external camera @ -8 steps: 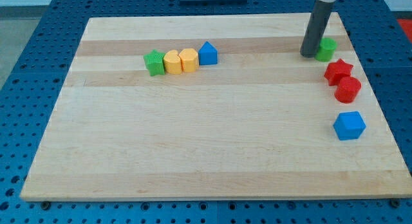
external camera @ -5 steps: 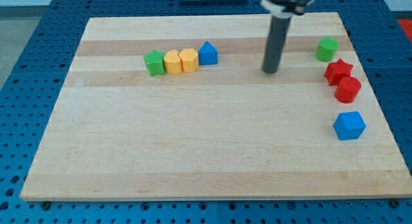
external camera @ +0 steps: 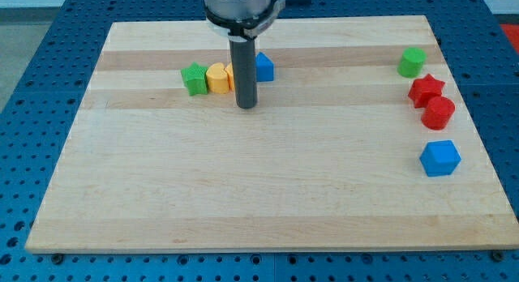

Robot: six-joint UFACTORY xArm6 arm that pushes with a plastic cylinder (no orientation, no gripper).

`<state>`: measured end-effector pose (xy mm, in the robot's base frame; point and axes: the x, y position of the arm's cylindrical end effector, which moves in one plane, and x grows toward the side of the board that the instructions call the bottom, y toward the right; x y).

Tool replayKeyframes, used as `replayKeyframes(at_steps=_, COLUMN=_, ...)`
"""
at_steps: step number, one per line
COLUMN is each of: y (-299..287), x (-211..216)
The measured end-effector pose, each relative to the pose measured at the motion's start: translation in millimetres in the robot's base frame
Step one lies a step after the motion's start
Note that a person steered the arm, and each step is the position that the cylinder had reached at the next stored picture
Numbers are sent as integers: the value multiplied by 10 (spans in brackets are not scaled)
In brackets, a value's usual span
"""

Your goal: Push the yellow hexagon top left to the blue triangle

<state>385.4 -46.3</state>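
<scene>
A row of blocks sits near the view's top left: a green star (external camera: 194, 79), a yellow heart-like block (external camera: 216, 78), the yellow hexagon (external camera: 230, 74) mostly hidden behind my rod, and the blue triangle (external camera: 264, 66). The hexagon lies between the yellow block and the blue triangle, close to both. My tip (external camera: 246, 106) rests on the board just below the hexagon and a little left of the blue triangle. I cannot tell whether the rod touches the hexagon.
On the view's right edge stand a green block (external camera: 411, 62), a red star (external camera: 426, 89), a red cylinder (external camera: 439, 113) and a blue block (external camera: 440, 158). The wooden board (external camera: 243, 193) lies on a blue perforated table.
My rod has swept from the green block at the view's top right leftward across the board to just below the yellow hexagon. No block has moved.
</scene>
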Motion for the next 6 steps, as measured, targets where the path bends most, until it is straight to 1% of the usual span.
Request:
replayKeyframes(at_steps=1, y=-157, x=-357)
replayKeyframes(at_steps=2, y=-157, x=-380)
replayKeyframes(at_steps=3, y=-157, x=-673)
replayKeyframes(at_steps=4, y=-154, x=-673)
replayKeyframes(at_steps=5, y=245, x=-673)
replayKeyframes(at_steps=6, y=1096, x=-673)
